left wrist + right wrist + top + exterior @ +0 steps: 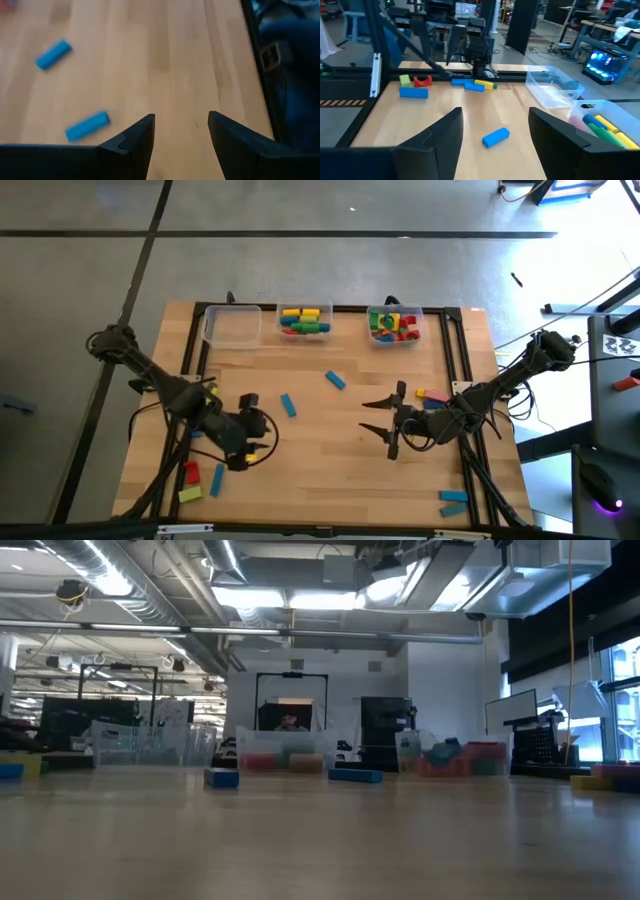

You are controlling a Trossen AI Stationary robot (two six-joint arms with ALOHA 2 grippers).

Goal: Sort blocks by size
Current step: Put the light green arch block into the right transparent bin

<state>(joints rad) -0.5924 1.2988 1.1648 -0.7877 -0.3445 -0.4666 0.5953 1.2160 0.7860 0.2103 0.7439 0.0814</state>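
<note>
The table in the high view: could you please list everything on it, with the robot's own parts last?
Clear bins: three along the far edge; the left one looks empty, the middle one and the right one hold mixed coloured blocks.
Loose blue blocks mid-table: two, at and.
Blocks at the near left corner: red, blue, yellow-green.
Blocks by the right arm: a small mixed group, partly hidden.
Blue blocks at the near right corner: two.
Left gripper: open, empty, over the table's left half.
Right gripper: open, empty, over the table's right half.
</note>
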